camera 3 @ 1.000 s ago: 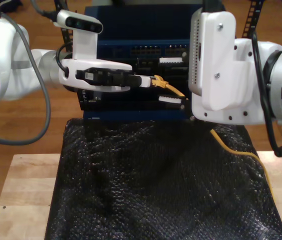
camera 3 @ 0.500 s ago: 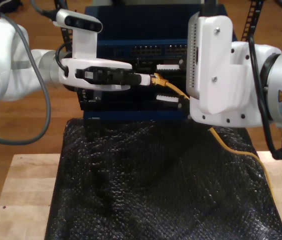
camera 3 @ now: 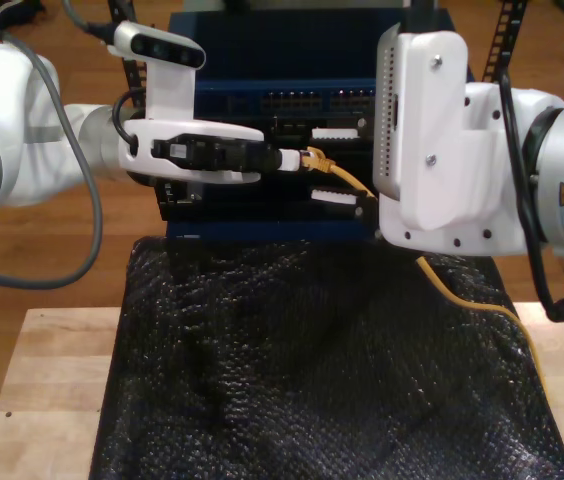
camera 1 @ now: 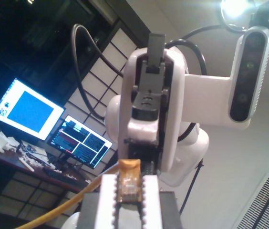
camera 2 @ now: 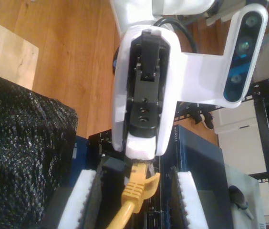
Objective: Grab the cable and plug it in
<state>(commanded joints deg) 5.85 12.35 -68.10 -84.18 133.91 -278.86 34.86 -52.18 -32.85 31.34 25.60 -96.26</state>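
The yellow-orange cable (camera 3: pixel 347 178) runs from the exterior view's right, over the black mat, up to its plug in front of the rack. My first gripper (camera 3: pixel 297 160), on the arm at the exterior view's left, is shut on that plug (camera 1: pixel 129 180), which sits between its white fingers (camera 1: pixel 107 200). My second gripper (camera 3: pixel 342 160), on the arm at the exterior view's right, is open. Its foam pads (camera 2: pixel 84 202) stand wide apart on either side of the cable (camera 2: pixel 130 193) without touching it. The first gripper (camera 2: pixel 138 153) faces it, holding the plug's tip.
A blue equipment rack (camera 3: pixel 302 100) with rows of ports stands right behind both grippers. A black textured mat (camera 3: pixel 312 370) covers the middle of the wooden table (camera 3: pixel 52 380). Thick grey and black arm cables hang at both sides of the exterior view.
The arm at the exterior view's right has stayed nearly in place. The first gripper still holds the plug in nearly the same spot.
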